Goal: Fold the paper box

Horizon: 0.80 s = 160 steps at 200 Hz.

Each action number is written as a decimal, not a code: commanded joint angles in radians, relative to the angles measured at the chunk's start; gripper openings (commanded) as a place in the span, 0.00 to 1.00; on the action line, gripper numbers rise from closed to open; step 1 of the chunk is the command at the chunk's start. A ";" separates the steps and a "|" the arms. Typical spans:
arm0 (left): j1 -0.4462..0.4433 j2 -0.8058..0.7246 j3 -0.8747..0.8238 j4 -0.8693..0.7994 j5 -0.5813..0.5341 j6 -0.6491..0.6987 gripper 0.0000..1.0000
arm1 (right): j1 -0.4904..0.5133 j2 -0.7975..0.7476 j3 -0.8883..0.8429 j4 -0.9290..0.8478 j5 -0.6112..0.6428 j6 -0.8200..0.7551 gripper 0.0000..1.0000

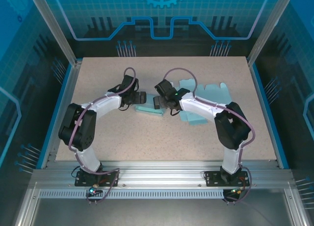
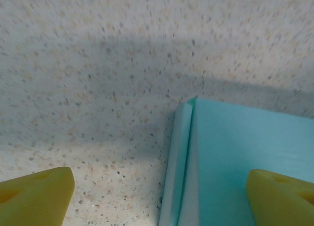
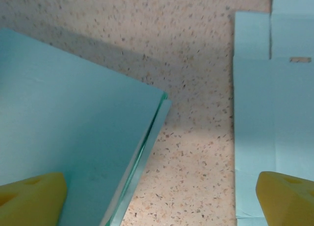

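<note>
One speckled table (image 1: pixel 162 142) carries all: a flat box blank (image 3: pixel 265 113) lies just right of the right gripper (image 3: pixel 159 199), and the folded-up paper box (image 2: pixel 245 147) sits beneath it and the left gripper (image 2: pixel 157 196). Each gapes wide, empty — best to straddle one box edge squarely before pinching.

We are looking at a speckled beige desk (image 1: pixel 147 142) carrying pale teal card: a folded-up paper box (image 1: pixel 147 110) is lying at the centre of the top frame, and unfolded flat sheets (image 1: pixel 211 93) are lying right of centre, apart from it.
</note>
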 commanded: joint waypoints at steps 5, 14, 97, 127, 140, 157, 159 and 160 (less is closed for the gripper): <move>0.013 0.028 0.012 -0.015 0.036 -0.023 0.89 | -0.010 0.045 0.012 -0.006 -0.040 -0.026 1.00; 0.017 0.034 0.004 -0.012 0.034 -0.032 0.89 | -0.008 0.054 0.004 0.004 -0.046 -0.030 1.00; 0.045 0.080 -0.101 0.043 0.116 -0.124 0.71 | -0.007 0.117 -0.063 0.040 -0.048 -0.023 0.99; 0.056 0.093 -0.130 0.070 0.151 -0.134 0.60 | -0.002 0.105 -0.086 0.045 -0.035 -0.034 0.99; 0.057 0.092 -0.131 0.073 0.155 -0.131 0.56 | 0.001 0.090 -0.084 0.041 -0.025 -0.051 0.99; 0.057 0.080 -0.125 0.080 0.176 -0.122 0.55 | 0.014 0.057 -0.070 0.032 0.007 -0.103 0.99; 0.059 0.079 -0.123 0.082 0.180 -0.120 0.55 | 0.016 0.054 -0.069 0.032 0.009 -0.107 0.99; 0.059 0.078 -0.122 0.082 0.182 -0.119 0.55 | 0.018 0.052 -0.068 0.032 0.013 -0.111 0.99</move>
